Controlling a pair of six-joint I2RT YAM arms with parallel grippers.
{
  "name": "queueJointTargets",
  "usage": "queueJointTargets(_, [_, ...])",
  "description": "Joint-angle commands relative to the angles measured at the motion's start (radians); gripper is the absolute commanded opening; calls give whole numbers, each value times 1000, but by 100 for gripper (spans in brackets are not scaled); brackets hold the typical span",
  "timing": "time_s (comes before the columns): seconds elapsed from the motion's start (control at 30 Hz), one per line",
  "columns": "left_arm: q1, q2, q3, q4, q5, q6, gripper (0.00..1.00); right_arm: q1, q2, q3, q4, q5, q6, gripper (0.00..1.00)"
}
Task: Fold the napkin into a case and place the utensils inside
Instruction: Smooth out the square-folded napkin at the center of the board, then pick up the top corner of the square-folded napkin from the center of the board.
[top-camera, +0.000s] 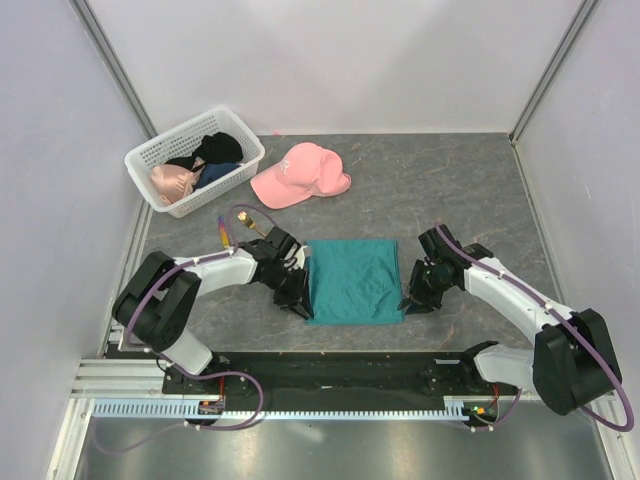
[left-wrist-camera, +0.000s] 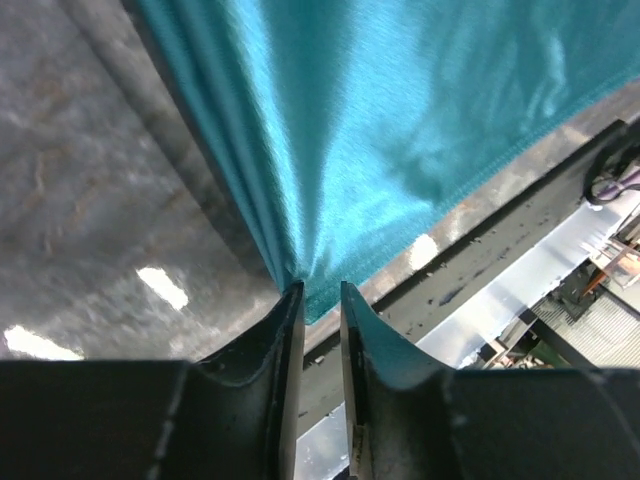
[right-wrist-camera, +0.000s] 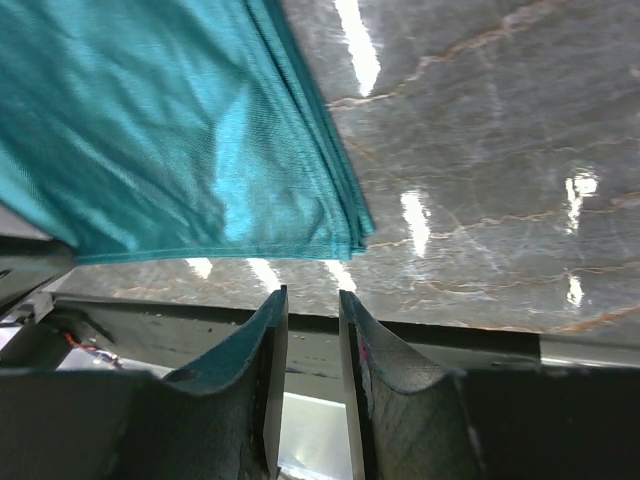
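Top external: napkin (top-camera: 352, 280) slightly longer left-right

top view overhead, wrist views near napkin (top-camera: 352, 282)

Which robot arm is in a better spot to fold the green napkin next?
Probably the left gripper: it sits right at a near corner of the napkin, where the cloth bunches. The right gripper hangs just off the cloth, over bare table.

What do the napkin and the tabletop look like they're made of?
The napkin: woven fabric, perhaps satin-type synthetic; soft sheen, limp folds, stitched hem. The tabletop: hard, glossy grey surface with pale marble-like veins, mirroring the lights; stone or printed laminate, can't tell.
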Motion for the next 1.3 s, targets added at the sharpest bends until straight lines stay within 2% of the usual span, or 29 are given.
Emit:
queueJointTargets(0.0, [-3,-83,17,-1,10,-55,30,-3,-10,-10,-19,39,18,33])
queueJointTargets(0.13, [-3,-130,48,-35,10,-53,31,-5,20,-30,24,7,29,34])
queueJointTargets(0.5, [-3,-118,60,-29,17,-55,29,-5,46,-90,116,-35,58,36])
queueJointTargets(0.93, [-3,-130,49,-30,14,-56,28,-5,84,-98,156,-30,60,31])
queueJointTargets(1.13, [-3,-126,56,-33,8,-52,28,-5,73,-93,147,-36,55,20])
queueJointTargets(1.27, [-1,-115,62,-33,11,-47,29,-3,50,-78,127,-35,46,6])
